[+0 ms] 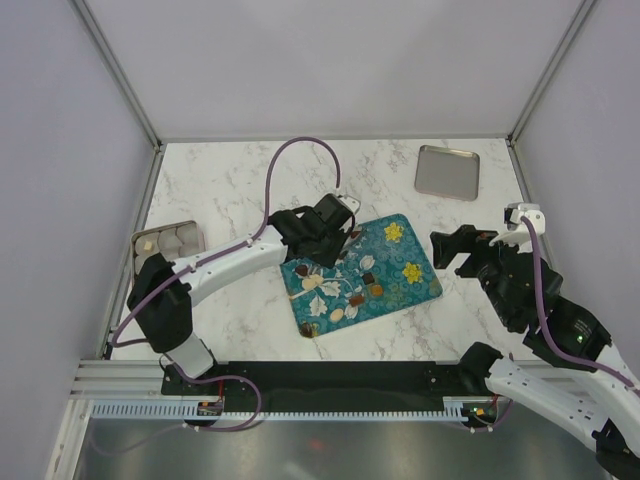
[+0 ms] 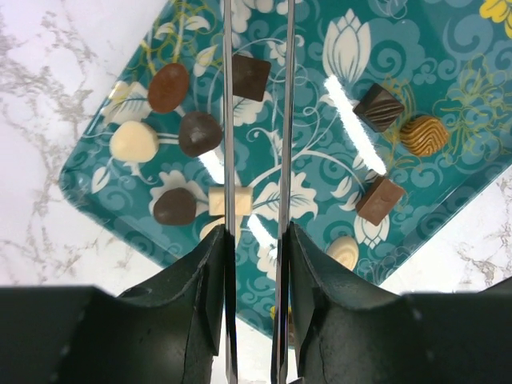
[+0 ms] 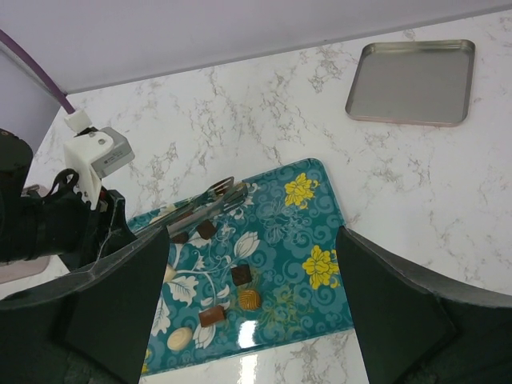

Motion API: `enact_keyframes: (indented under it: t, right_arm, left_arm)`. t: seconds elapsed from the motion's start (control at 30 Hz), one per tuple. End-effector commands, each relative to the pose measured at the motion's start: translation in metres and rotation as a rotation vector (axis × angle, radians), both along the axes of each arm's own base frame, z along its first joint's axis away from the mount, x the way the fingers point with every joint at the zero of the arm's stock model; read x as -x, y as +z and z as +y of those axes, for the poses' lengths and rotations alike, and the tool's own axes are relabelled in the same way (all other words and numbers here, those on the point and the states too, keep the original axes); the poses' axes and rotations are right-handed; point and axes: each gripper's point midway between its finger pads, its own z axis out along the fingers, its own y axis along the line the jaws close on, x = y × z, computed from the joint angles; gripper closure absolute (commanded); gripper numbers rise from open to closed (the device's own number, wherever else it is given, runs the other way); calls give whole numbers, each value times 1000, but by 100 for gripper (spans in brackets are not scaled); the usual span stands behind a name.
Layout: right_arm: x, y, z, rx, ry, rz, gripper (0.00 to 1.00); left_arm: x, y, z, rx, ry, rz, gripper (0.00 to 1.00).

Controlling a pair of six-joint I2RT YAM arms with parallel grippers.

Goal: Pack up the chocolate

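Over the left end of the tray (image 2: 448, 48), the left gripper (image 2: 256, 16), closed on a pair of metal tongs, holds a brown chocolate (image 2: 250, 77) at their tips

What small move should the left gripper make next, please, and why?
I would probably keep the left gripper's tongs closed and lift the brown chocolate away toward the box at left: it is already held at the tongs' tips, while the dark square stays on the tray.
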Motion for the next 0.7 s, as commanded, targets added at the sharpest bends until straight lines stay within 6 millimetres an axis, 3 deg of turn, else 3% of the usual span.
enact_keyframes:
  t: [0.0,0.17,0.3,0.37,0.4,0.43,0.47,0.5,0.53,0.67]
  right_arm:
    - [2,3,-5,-6,-13,-16,7]
    - [3,4,-2,-17,3,-16,7]
    - [4,1,3,-21,28,-7,7]
    - [4,-1,5,-22,38,-3,7]
    - [5,-1,7,-23,48,-3,7]
    - [4,-3,9,-20,54,2,7]
    - [4,-2,10,-20,62,3,7]
    - [5,-2,13,-19,77,7,7]
    - [5,-2,15,-18,85,9,7]
    - [3,-2,29,2,140,32,7]
  left_arm:
    - [-8,53,8,43,65,-101,67]
    - [-14,84,28,41,137,-142,67]
    - [-18,93,68,3,260,-133,68]
    - [-24,91,106,-34,385,-128,69]
    - [-26,100,120,-14,424,-145,69]
    - [-36,103,148,-12,510,-152,69]
    - [-36,100,166,-19,554,-149,69]
    - [-34,109,183,4,600,-173,69]
    - [-39,112,212,5,691,-183,69]
    - [-29,121,265,22,851,-222,69]
